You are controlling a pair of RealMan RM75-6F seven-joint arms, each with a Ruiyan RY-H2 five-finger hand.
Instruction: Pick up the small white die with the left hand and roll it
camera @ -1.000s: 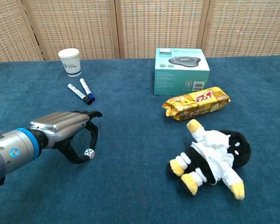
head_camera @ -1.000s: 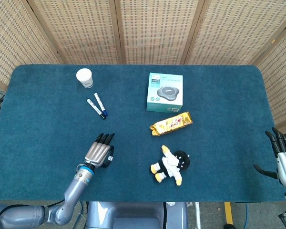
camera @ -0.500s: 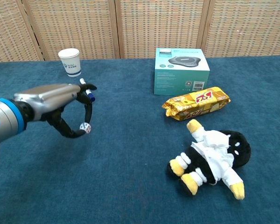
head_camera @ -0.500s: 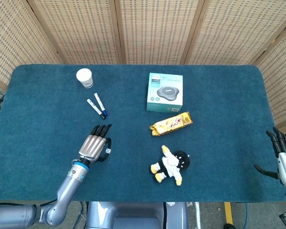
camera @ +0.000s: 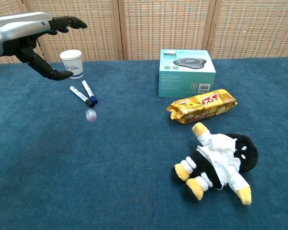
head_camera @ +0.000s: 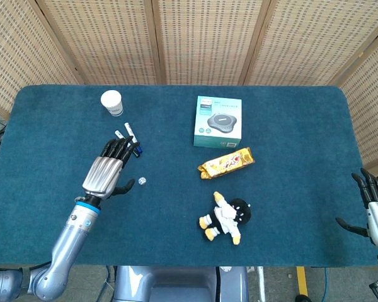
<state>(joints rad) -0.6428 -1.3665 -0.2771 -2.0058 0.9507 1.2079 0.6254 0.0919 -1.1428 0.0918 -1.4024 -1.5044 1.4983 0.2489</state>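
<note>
Since half a second ago the left hand (camera: 31,33) has swung up and away from the tabletop (head_camera: 63,145), and the die (camera: 90,115) has left it. The die is blurred in the chest view, apparently mid-air or tumbling just in front of the two markers (camera: 84,94); the head view puts it at (head_camera: 141,181), just right of the hand (head_camera: 107,170). The left hand's fingers are spread and hold nothing, thumb hanging below the palm. The right hand (head_camera: 376,207) sits at the far right edge, fingers apart, empty, idle.

My read: release done, roll in progress. To finish cleanly:
- keep the left hand high and clear of the die's path, no downward move until it settles
- don't sweep over the markers or paper cup (camera: 71,63) on retract
- confirm the die comes to rest on open carpet, not against the markers

The box (head_camera: 218,121), snack pack (head_camera: 226,163) and plush toy (head_camera: 225,217) are well apart from it.
</note>
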